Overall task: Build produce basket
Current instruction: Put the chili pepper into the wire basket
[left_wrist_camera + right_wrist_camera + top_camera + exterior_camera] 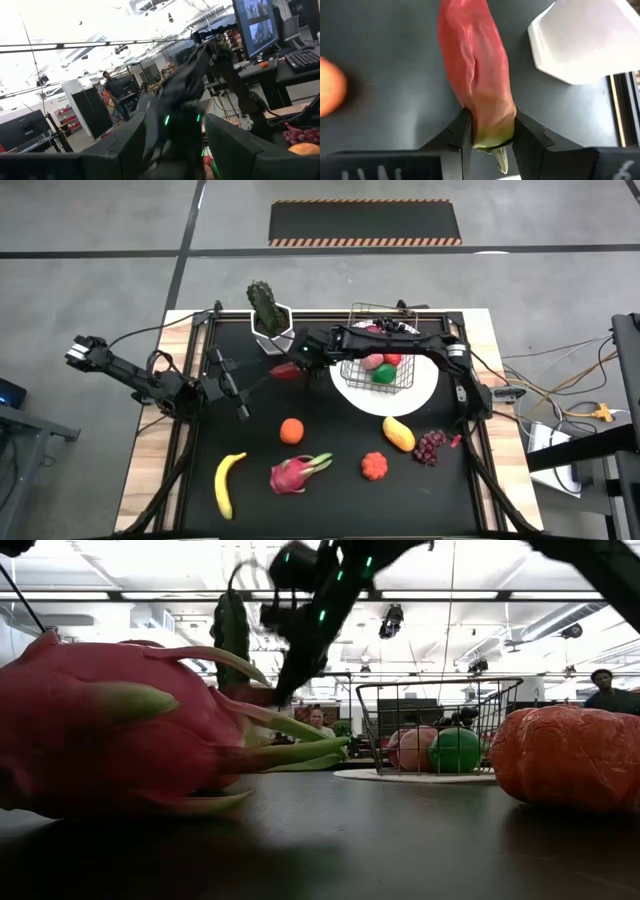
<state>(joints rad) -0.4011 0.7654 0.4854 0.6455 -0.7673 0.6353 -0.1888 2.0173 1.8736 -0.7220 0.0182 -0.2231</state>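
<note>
My right gripper [490,142] is shut on a red pepper [284,371] with a green stem end, left of the basket [381,350]. The wire basket stands on a round white plate [415,395] and holds a pink, a red and a green fruit. On the black mat lie an orange [291,430], a banana [228,483], a dragon fruit [295,473], a red lumpy fruit [374,466], a mango [398,433] and grapes [431,446]. My left gripper [237,387] hangs open over the mat's left part, holding nothing. My right gripper pinches the pepper's green stem end [492,131] between its two fingers, the stem tip poking back past them. The fingers come slanting down from the table's right side. The pepper's red body [475,65] reaches on beyond the fingertips, above the mat.
A green cactus in a white pot [268,320] stands at the mat's far edge, close to the pepper and my right gripper. The mat has room between the orange and the plate. People show in the room beyond the table.
</note>
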